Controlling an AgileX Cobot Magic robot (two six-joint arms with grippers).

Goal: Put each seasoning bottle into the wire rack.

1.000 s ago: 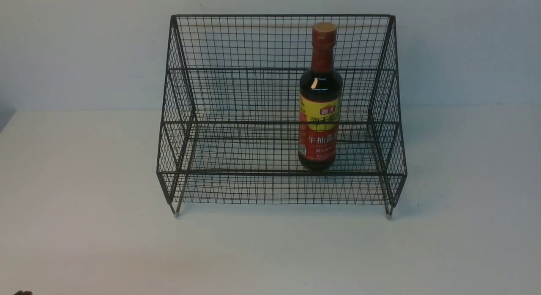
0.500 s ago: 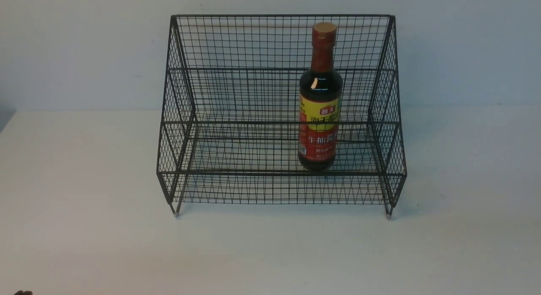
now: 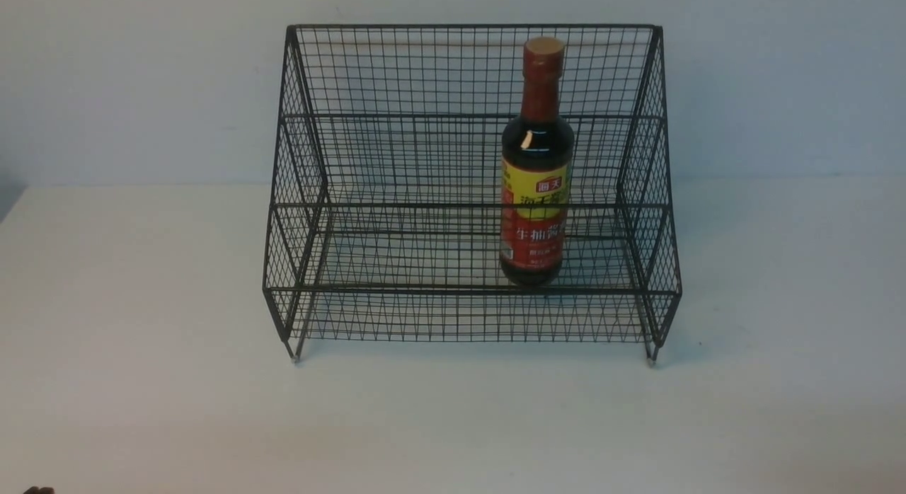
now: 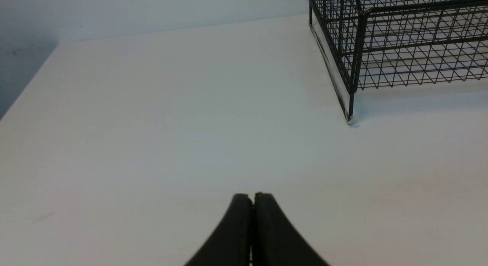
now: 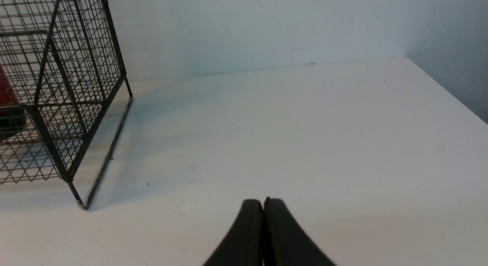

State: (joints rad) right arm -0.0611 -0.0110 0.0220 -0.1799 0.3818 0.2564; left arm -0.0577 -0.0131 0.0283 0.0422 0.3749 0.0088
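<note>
A plain white bench (image 3: 141, 381) is stretching across the room, meeting a pale blue-grey wall (image 3: 127, 83) behind it. Soft shadows are lying on the bench surface.

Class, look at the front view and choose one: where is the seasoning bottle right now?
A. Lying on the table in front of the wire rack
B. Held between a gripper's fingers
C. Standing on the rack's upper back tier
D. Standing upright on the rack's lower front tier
D: the seasoning bottle stands upright on the lower front tier of the wire rack, right of centre, with nothing gripping it.
</note>
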